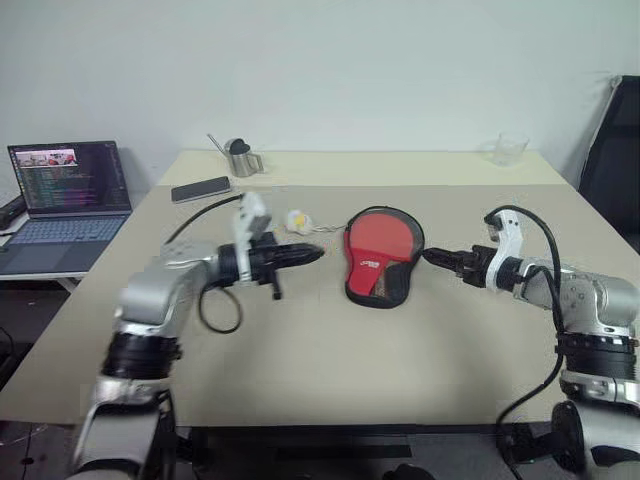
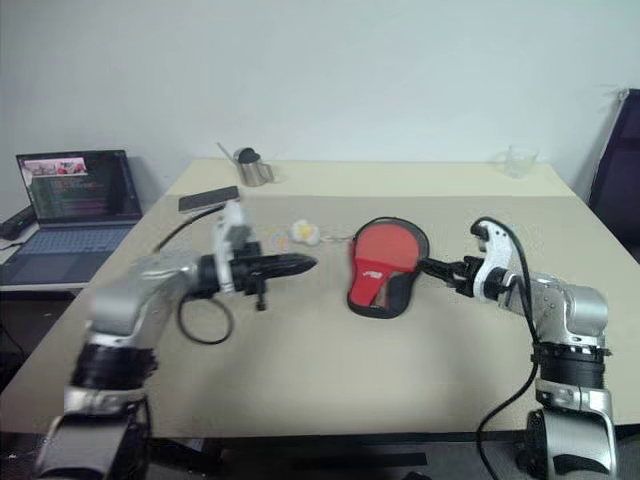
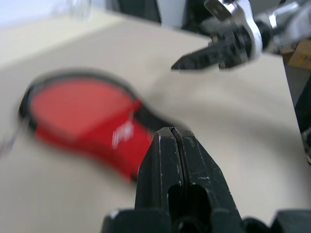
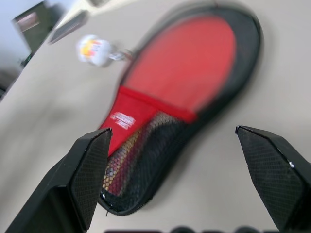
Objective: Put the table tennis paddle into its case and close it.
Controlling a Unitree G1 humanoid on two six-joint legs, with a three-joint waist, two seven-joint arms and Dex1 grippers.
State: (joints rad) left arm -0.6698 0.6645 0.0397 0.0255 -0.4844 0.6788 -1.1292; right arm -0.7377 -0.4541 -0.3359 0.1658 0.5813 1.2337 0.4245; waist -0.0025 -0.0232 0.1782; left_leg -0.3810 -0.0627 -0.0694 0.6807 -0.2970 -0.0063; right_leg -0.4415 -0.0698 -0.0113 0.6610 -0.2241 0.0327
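Observation:
The case [image 1: 379, 253] lies in the middle of the table, red side up, with its white logo and mesh pocket [image 4: 141, 165] toward me and a black zip rim around it. Its small white charm [image 1: 298, 221] rests on the table just to its left. The table tennis paddle is hidden; I cannot tell if it is inside the case. My left gripper [image 1: 318, 253] hovers left of the case, shut and empty, pointing at it. My right gripper [image 4: 172, 130] stands wide open just right of the case, its fingertips [image 1: 432, 257] close to the rim and nothing between them.
A beige table [image 1: 300, 340] carries a phone [image 1: 200, 188] and a metal cup [image 1: 240, 158] at the back left, and a clear glass [image 1: 510, 148] at the back right. A laptop [image 1: 70, 195] sits on a side table to the left. A dark chair [image 1: 615, 160] stands on the right.

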